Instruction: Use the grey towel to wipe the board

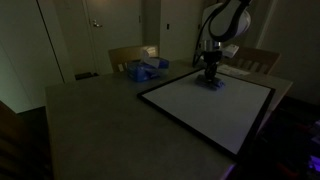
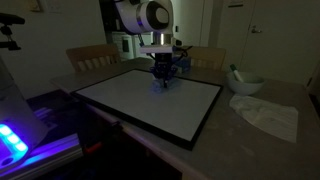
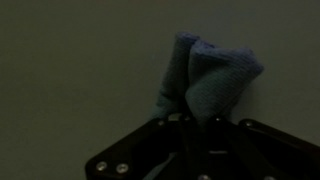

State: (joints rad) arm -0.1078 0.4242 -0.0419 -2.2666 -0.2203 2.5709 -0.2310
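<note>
A white board with a black frame (image 1: 200, 105) (image 2: 150, 100) lies flat on the table in both exterior views. My gripper (image 1: 209, 80) (image 2: 163, 80) stands over the board's far edge, shut on a grey-blue towel (image 3: 212, 75). In the wrist view the bunched towel sticks out between the fingers (image 3: 190, 122) and presses against the pale board surface (image 3: 70, 70). The towel shows as a small bluish lump under the fingers in both exterior views (image 1: 212, 85) (image 2: 164, 84).
A blue box (image 1: 143, 70) lies on the table near a chair (image 1: 130, 55). A white crumpled cloth (image 2: 268, 115) and a bowl (image 2: 245, 84) lie beside the board. A second chair (image 1: 255, 62) stands behind the arm. The room is dim.
</note>
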